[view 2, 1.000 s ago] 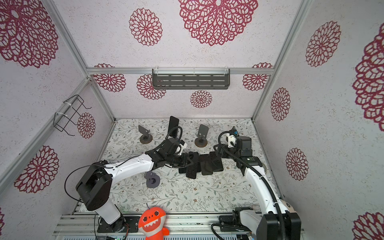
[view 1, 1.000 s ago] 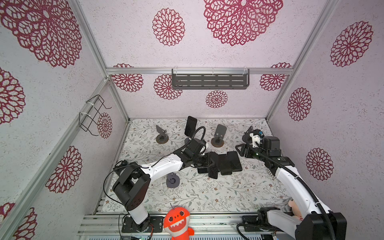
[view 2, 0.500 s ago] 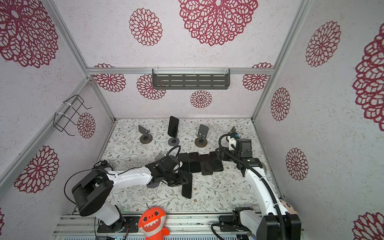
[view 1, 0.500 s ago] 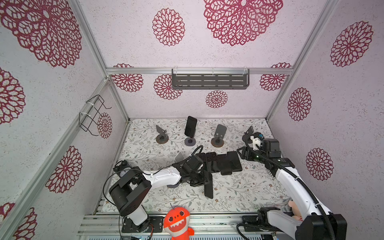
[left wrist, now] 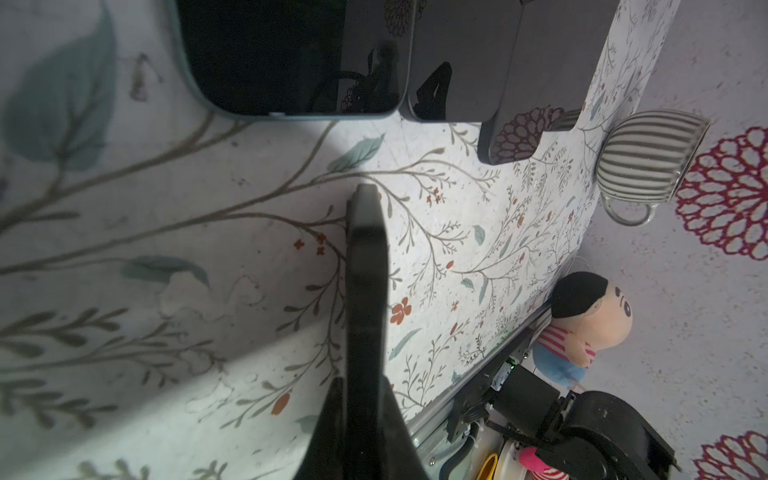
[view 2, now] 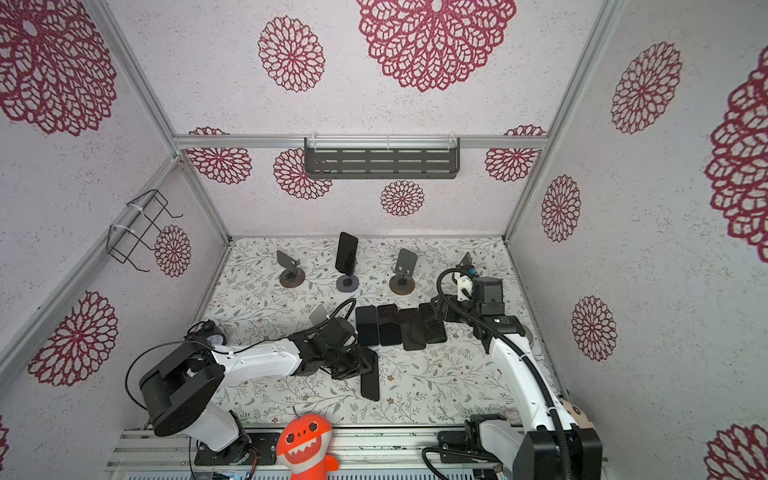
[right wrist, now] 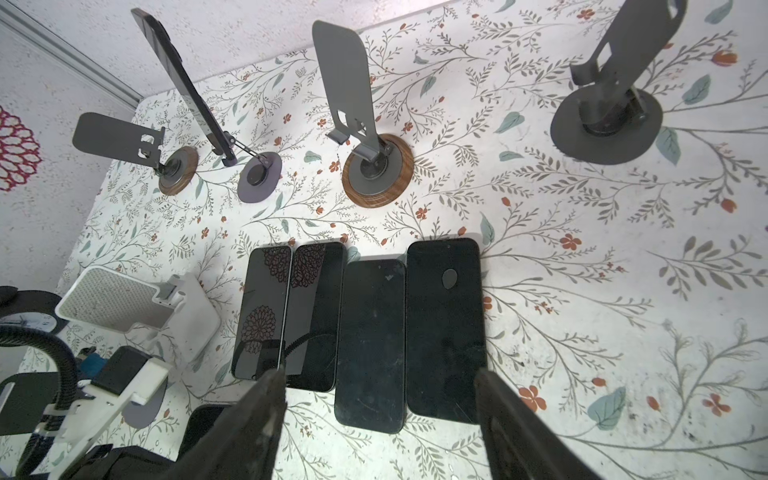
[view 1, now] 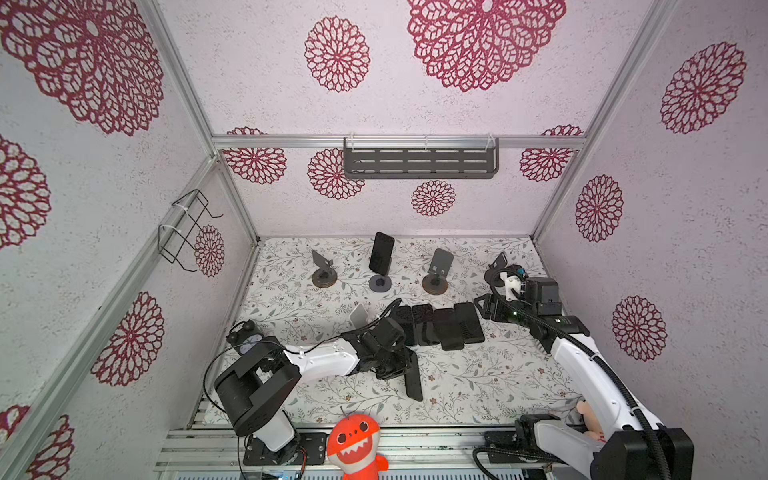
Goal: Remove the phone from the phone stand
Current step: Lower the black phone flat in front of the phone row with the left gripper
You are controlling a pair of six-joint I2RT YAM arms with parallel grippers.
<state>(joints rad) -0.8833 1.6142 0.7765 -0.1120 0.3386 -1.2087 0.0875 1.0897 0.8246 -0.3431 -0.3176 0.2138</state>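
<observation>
The phone (view 1: 414,382), pinched in the closed left gripper (view 1: 397,368), should be laid flat gently near the desk's (view 1: 478,386) front edge; the right gripper (right wrist: 378,374) stands open, empty.

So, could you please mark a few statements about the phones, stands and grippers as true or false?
1. The left gripper is shut on a black phone. True.
2. Four phones lie flat side by side on the table. True.
3. Every stand at the back is empty. False: the grey-based stand holds an upright phone.
4. The right gripper grips a phone. False: its jaws are open and hold nothing.
</observation>
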